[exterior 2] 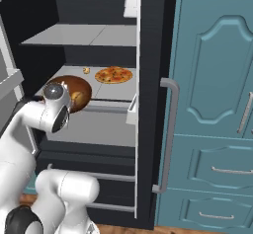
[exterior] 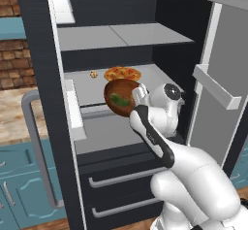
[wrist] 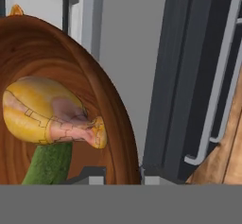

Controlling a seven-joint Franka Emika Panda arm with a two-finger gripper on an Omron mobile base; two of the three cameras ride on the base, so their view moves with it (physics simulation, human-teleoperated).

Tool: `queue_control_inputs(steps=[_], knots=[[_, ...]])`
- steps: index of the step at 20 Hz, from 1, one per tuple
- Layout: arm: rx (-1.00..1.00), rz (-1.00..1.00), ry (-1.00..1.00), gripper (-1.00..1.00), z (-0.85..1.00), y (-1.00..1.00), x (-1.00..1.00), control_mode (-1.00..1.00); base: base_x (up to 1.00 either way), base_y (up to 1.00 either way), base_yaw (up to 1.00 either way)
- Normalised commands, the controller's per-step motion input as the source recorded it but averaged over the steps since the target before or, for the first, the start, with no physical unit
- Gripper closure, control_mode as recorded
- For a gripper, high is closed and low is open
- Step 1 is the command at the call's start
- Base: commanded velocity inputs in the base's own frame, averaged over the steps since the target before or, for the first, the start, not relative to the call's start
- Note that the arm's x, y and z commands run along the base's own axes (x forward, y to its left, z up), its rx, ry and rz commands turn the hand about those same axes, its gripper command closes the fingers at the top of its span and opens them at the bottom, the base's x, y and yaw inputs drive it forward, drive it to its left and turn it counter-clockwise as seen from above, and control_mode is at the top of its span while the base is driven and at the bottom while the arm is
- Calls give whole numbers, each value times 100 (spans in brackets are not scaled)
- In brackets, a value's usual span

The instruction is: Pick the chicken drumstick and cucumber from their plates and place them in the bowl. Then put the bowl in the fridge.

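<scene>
Bowl (exterior: pixel 120 98), deep, round, dark brown and glossy like turned wood, is held by its rim in the clenched two-finger gripper (wrist: pixel 124 178) of the white arm; in the hand view the small dark finger tips straddle the rim edge at the bottom.

Inside the bowl: golden-brown lumpy chicken drumstick (wrist: pixel 45 116) lying above the stubby dark green cucumber (wrist: pixel 49 164), the two touching. Both pick-and-drop steps look done. Left base view shows the green piece (exterior: pixel 118 100) in the bowl as well.

Bowl is tilted, its mouth facing partly sideways, held in the air at the front of the open tall black fridge (exterior: pixel 36 78), roughly level with the middle grey shelf (exterior: pixel 160 73). Cannot tell whether any part of it touches the shelf; it seems not set down.

Further back on that shelf: flat round pizza (exterior 2: pixel 113 75) and a small tan lump, perhaps a cookie (exterior 2: pixel 86 70), just beside it.

Judgement: final stage. Left to do: carry the bowl in over the shelf, level it, set it down, let go. Tilt risks spilling the food.
</scene>
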Motion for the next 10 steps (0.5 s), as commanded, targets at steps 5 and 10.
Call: queue_control_inputs(steps=[5,10], knots=[[0,6,-2,100,30,9,42,-100,0,0,0],[0,10,-1,100,18,11,49,-100,0,0,0]])
